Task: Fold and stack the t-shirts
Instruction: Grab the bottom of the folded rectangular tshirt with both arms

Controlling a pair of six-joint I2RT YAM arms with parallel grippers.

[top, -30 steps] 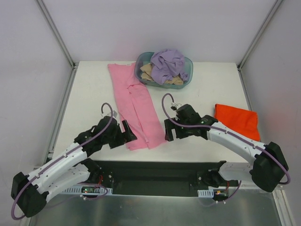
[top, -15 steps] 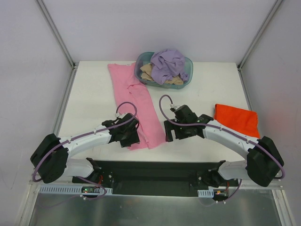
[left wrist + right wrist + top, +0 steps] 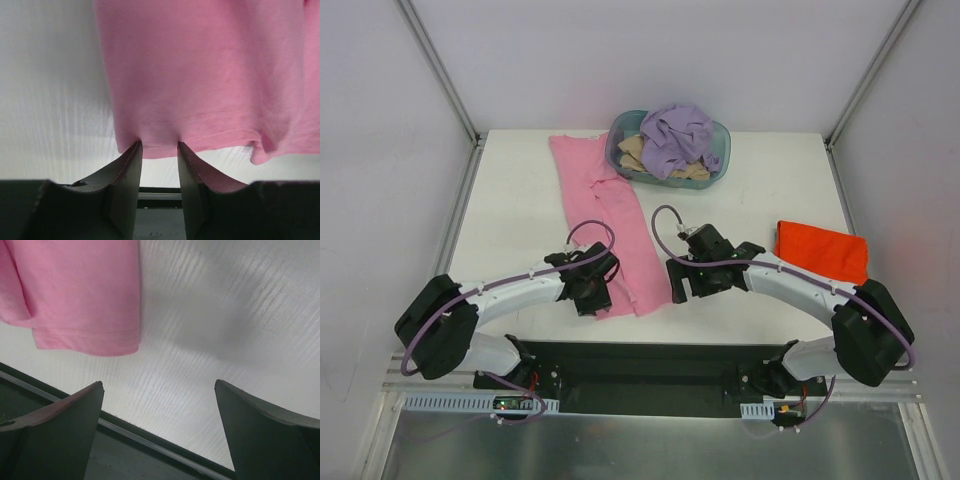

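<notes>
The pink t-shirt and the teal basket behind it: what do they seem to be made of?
The pink t-shirt looks like soft, matte knit cloth, perhaps cotton: a stitched double hem and limp folds show. The teal basket looks like smooth translucent plastic: its tinted wall seems partly see-through.

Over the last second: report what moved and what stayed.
The left gripper lowered at the near hem of the pink t-shirt, jaws narrowing around it, not yet pinched. The right gripper barely shifted, jaws wide, empty. That shirt, the orange-red t-shirt and the basket stayed put.
</notes>
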